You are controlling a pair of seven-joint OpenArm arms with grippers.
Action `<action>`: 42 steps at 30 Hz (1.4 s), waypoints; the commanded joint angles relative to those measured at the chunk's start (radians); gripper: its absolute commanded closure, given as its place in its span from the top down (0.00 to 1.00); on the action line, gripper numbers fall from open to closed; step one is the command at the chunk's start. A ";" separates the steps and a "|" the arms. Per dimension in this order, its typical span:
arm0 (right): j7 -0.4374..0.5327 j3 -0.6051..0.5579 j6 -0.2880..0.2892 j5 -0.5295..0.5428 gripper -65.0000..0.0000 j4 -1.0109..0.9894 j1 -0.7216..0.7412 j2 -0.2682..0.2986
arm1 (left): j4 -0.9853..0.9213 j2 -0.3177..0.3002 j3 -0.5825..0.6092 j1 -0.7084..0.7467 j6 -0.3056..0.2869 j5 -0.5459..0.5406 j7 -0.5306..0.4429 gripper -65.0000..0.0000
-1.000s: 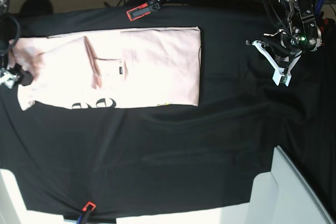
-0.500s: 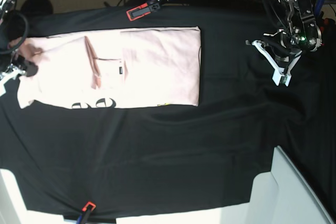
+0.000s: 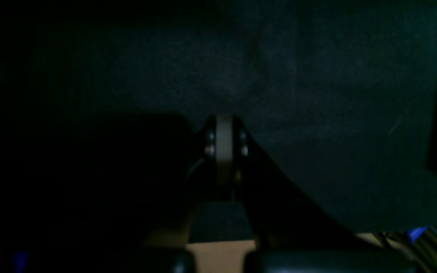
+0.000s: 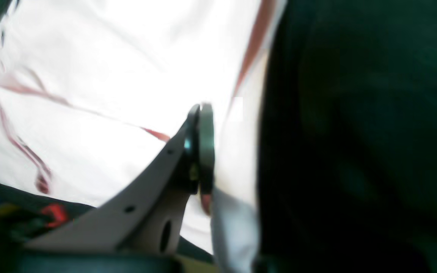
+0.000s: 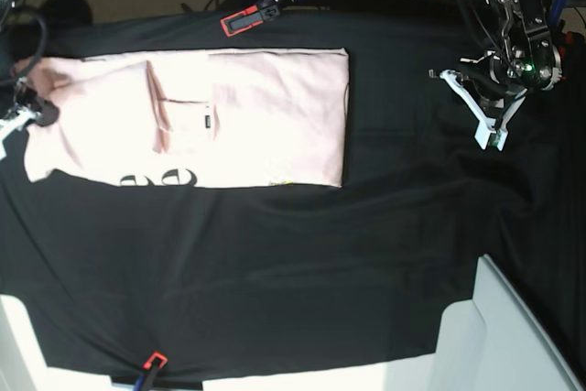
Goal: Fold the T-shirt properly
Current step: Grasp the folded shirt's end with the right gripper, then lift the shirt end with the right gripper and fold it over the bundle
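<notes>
T-shirt (image 5: 229,116) shifted leftward on black cloth (image 5: 275,263)

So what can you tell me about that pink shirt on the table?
The T-shirt is pale pink, soft cotton by the look of it, lying flat on the black table cloth as a long rectangle with its sides folded in. Bits of black lettering peek out along its lower edge. The right gripper pinches its left end.
</notes>
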 commanded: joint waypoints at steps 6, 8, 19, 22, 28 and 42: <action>0.008 -0.007 -0.038 0.013 0.00 0.289 -0.086 -0.025 | 0.009 -0.037 -0.053 -0.006 0.007 0.111 -0.010 0.00; 0.008 -0.055 -0.058 0.013 0.00 0.341 -0.097 -0.030 | 0.006 -0.037 -0.080 -0.006 0.007 0.167 -0.010 0.00; 0.007 -0.231 -0.240 0.015 0.00 0.621 -0.174 -0.060 | 0.007 -0.073 -0.248 0.046 0.002 0.242 -0.010 0.00; 0.007 -0.297 -0.280 0.015 0.00 0.697 -0.191 -0.060 | 0.010 -0.080 -0.248 0.063 0.002 0.246 -0.010 0.00; 0.007 -0.429 -0.440 0.016 0.00 0.821 -0.227 -0.062 | 0.007 -0.075 -0.241 0.066 0.002 0.242 -0.010 0.00; 0.007 -0.676 -0.725 0.016 0.00 0.953 -0.273 -0.139 | 0.024 -0.078 -0.241 0.117 0.002 0.252 -0.010 0.00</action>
